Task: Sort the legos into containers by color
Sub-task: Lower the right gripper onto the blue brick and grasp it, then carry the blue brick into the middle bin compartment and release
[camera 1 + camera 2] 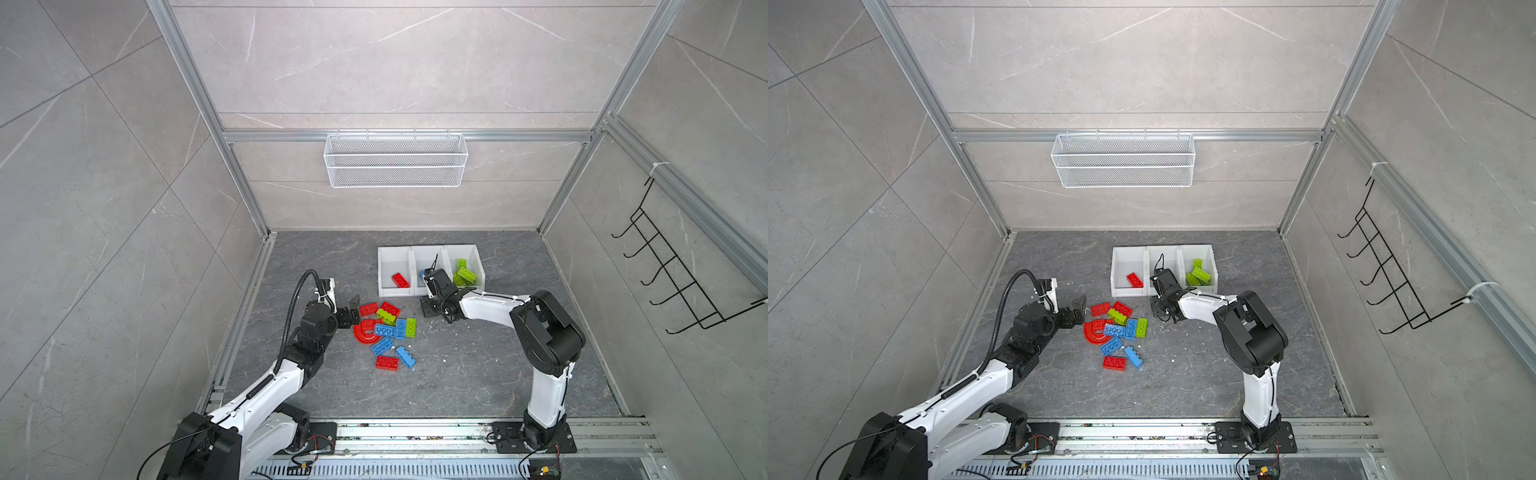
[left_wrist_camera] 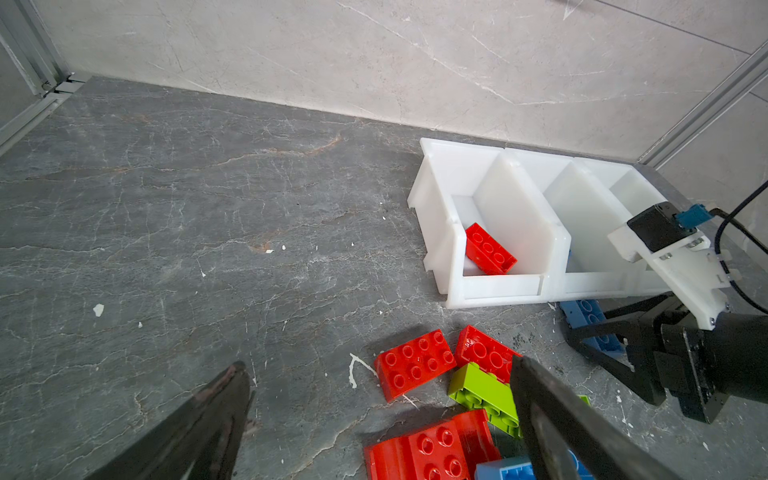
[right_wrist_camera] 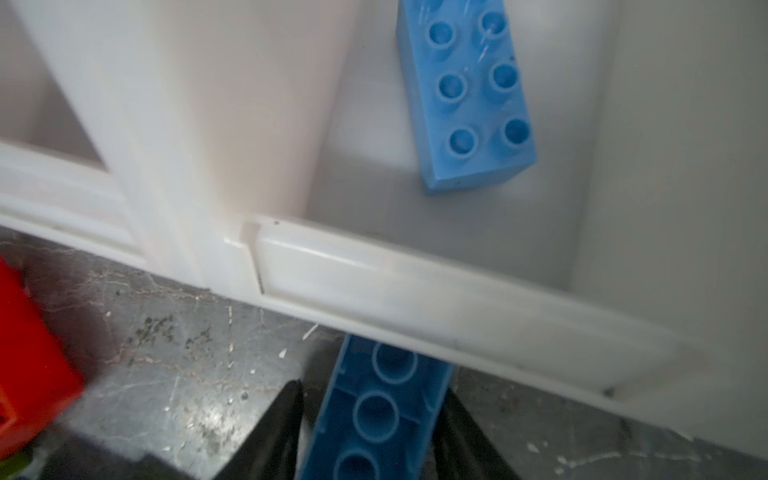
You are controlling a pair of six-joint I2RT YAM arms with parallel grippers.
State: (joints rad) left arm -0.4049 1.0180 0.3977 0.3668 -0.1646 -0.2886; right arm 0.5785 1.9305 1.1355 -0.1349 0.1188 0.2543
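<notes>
Right wrist view, lower middle: right hand [image 3: 372, 388] grips a blue brick [image 3: 376, 419] beside the white bin [image 3: 415, 286]; left hand [image 2: 378, 363] spread wide.

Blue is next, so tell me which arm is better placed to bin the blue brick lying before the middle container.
Right. The right gripper has its fingers on that blue brick at the middle container; another blue brick lies inside. The left gripper hangs open by the red bricks, farther off.

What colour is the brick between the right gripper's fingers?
Blue. The brick in the right gripper shows best in the right wrist view.
</notes>
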